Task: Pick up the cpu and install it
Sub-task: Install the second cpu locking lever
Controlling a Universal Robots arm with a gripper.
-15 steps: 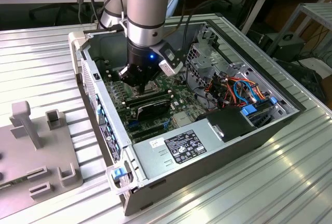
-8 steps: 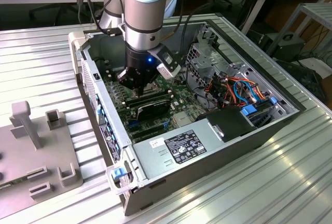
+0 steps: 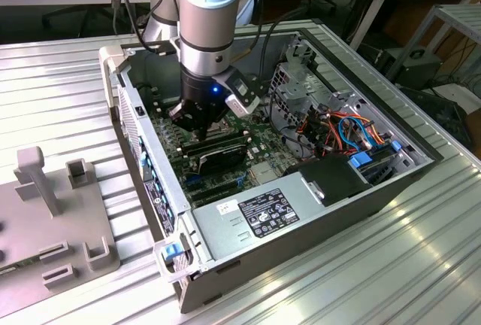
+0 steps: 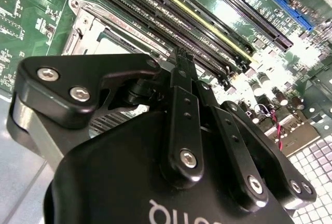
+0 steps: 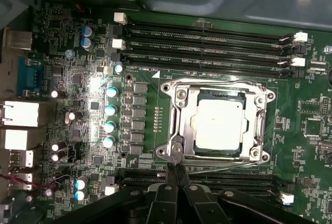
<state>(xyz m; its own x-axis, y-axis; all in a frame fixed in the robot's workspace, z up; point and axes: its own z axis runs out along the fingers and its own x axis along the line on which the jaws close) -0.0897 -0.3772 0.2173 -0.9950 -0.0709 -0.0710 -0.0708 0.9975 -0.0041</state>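
While the arm (image 3: pixel 207 9) reaches down into the open computer case (image 3: pixel 301 235) in the upper middle of the exterior view, we see the gripper (image 3: pixel 197 123) low over the green motherboard (image 3: pixel 259 133), just above the black card (image 3: pixel 218 158) that lies across the board. The case lies on its side on a ribbed metal worktop (image 3: pixel 421 265), with a grey fixture (image 3: pixel 52 212) at the lower left of the frame and the power supply (image 3: pixel 267 216) along the near wall of the case.

In the first wrist view the cpu (image 5: pixel 220 123) sits inside the socket frame (image 5: pixel 218 123), right of the centre of the frame, its pale metal top facing the camera. The frame surrounds it on all four sides. Long memory slots (image 5: pixel 207 37) run above the socket, and a row of capacitors (image 5: pixel 110 117) stands to its left. At the lower edge of this frame the gripper's (image 5: pixel 176 175) jaws meet tip against tip, with no gap visible and nothing between them. The tips are near the lower left corner of the socket frame, and we cannot tell if they touch it.

In the second wrist view the gripper (image 4: pixel 180 58) again appears closed and empty, with part of the socket frame (image 4: pixel 83 24) behind it at the upper left.
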